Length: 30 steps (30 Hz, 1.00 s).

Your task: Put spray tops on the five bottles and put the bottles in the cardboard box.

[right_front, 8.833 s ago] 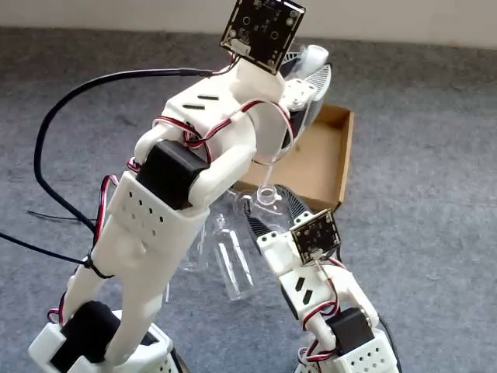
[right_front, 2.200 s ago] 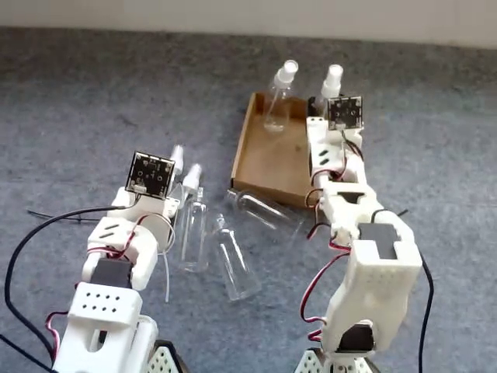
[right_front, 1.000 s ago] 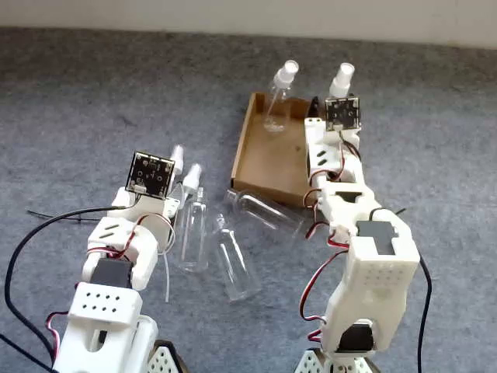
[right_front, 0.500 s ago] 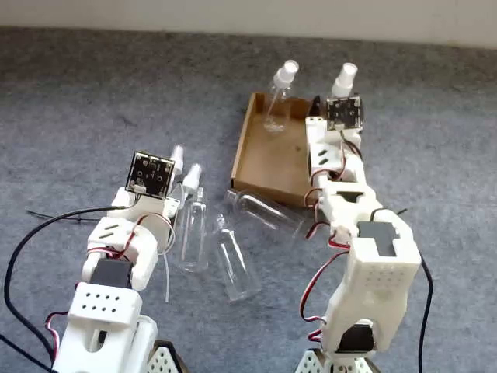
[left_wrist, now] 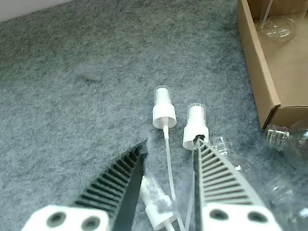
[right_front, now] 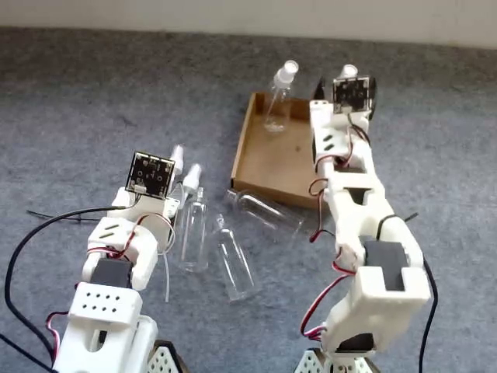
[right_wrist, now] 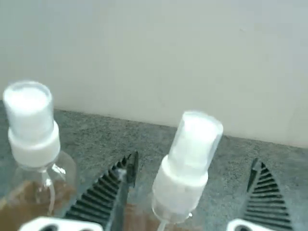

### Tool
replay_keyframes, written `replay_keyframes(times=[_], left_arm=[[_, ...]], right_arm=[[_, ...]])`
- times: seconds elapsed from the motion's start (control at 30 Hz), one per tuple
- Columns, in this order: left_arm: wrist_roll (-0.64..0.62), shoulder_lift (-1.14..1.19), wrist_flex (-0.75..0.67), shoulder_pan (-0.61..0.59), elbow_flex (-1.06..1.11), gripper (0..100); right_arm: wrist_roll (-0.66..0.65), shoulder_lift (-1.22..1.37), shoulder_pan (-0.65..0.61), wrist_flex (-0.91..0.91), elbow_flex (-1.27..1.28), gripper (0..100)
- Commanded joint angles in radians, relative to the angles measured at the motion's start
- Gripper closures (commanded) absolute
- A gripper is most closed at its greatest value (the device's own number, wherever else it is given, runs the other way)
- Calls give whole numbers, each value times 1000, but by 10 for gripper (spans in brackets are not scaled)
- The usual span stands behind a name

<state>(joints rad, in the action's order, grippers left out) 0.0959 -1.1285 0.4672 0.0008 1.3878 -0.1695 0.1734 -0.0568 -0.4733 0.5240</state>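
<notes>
- L pincer [left_wrist: 169, 143] hung part open, holding nothing, over loose spray tops [left_wrist: 163, 108] on the bench [left_wrist: 72, 72]. Tops & their tubes lay close together, so a grab could nip two or skid one away.
- Three uncapped bottles [right_front: 233, 260] lay just beyond, near the cardboard box [right_front: 242, 140].
- Farthest: R pincer [right_wrist: 193, 161] gaped wide, gripping nothing, w/ a capped bottle [right_wrist: 190, 154] between its jaws; second capped bottle [right_wrist: 31, 122] stood beside, in the box. Backing out crooked could snag a cap & topple either.

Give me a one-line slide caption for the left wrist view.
Open left gripper hovers over loose spray tops on grey carpet, cardboard box and uncapped bottles alongside.
</notes>
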Motion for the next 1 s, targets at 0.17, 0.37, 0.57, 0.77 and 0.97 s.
replay_keyframes(times=[0.17, 0.37, 0.57, 0.77, 0.97], left_arm=[[-3, -18, -20, 16, -2, 847], [-3, -18, -23, 12, -2, 847], [-3, -18, -23, 10, -2, 847], [-3, -18, -23, 10, -1, 847], [-3, -19, -20, -15, -5, 847]], right_arm=[[8, -232, 10, 441, -338, 697], [8, -380, -8, 779, -453, 698], [2, -570, -87, 1084, -351, 698], [0, -828, -188, 1245, -110, 699], [0, -1052, -381, 1244, 189, 699]])
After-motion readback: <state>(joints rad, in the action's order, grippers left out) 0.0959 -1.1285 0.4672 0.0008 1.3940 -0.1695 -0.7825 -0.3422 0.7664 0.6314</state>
